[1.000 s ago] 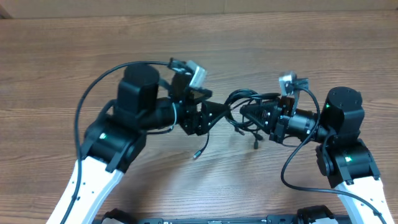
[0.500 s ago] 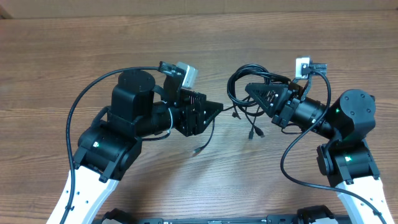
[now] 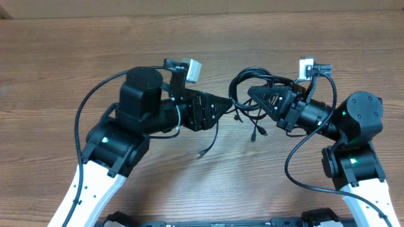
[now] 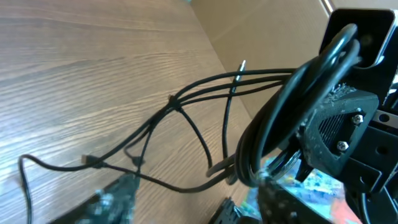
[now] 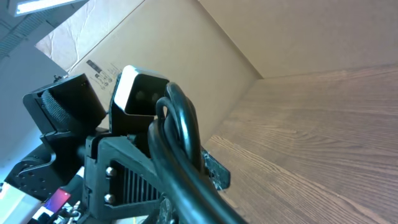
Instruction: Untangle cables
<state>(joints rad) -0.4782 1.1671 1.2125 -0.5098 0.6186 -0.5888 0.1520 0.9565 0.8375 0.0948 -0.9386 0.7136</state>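
The cables are thin black cords bunched in a loop, lifted off the wooden table. My right gripper is shut on the loop. Loose ends with small plugs hang below it. One cord trails left under my left gripper to a plug on the table. In the left wrist view the strands stretch from the right gripper, and one crosses between my open left fingers. In the right wrist view the cords cover my own fingers.
Thick black arm cables arc over the left arm and beside the right arm. A cardboard wall stands behind the table's far edge. The two grippers face each other a short gap apart.
The right gripper lifted the bundle up and right, away from the left gripper, then held still. The left gripper has just closed slightly.
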